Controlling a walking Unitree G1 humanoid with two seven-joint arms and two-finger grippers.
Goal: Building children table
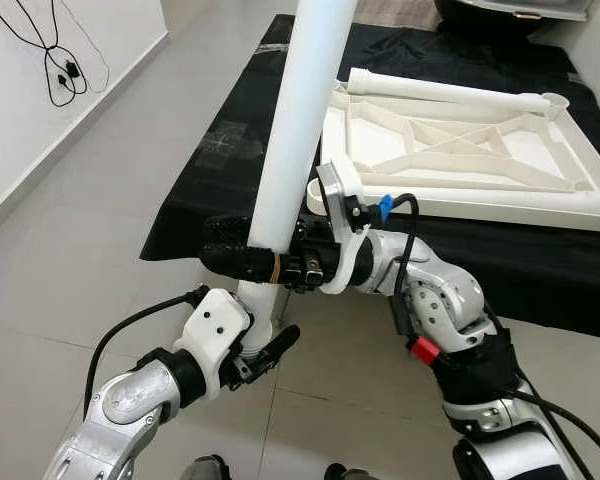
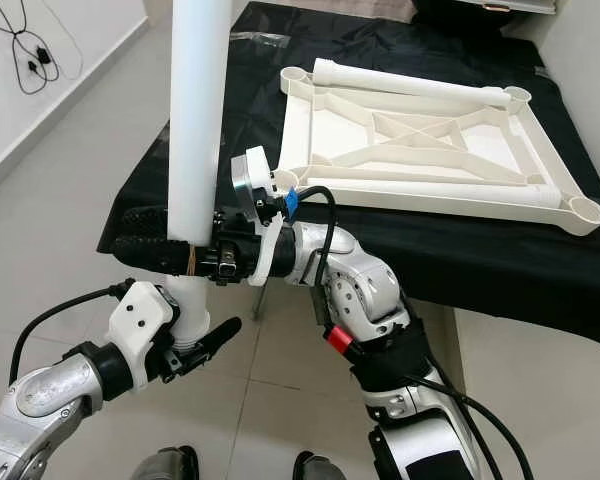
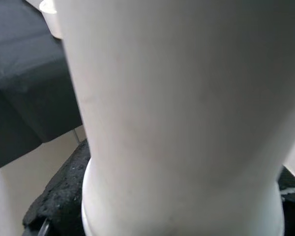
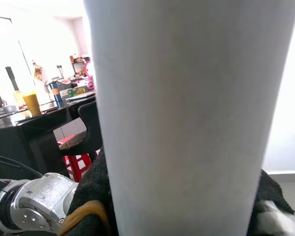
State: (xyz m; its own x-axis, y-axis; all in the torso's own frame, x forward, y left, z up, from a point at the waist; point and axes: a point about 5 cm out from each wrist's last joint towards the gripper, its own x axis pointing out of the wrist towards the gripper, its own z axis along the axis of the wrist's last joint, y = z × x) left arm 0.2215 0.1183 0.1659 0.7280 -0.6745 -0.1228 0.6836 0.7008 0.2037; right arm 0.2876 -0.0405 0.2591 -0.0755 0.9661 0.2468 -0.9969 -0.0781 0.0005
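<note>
Just in front of the upturned white tabletop [image 1: 480,150], the white table leg [image 1: 300,110] stands upright, looking light, stiff and smooth, so low grips suit it. The right gripper [image 1: 242,258] pinches it near its base; the left gripper [image 1: 265,345] clamps the rimmed end below.

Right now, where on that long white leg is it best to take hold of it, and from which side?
Low on the leg, near its bottom end, from the sides. It is a smooth round tube standing almost upright, so fingers close best across it. The right gripper clamps it there from the robot's right, and the left gripper holds the rimmed end below. The upturned tabletop lies ahead on the black cloth.
</note>
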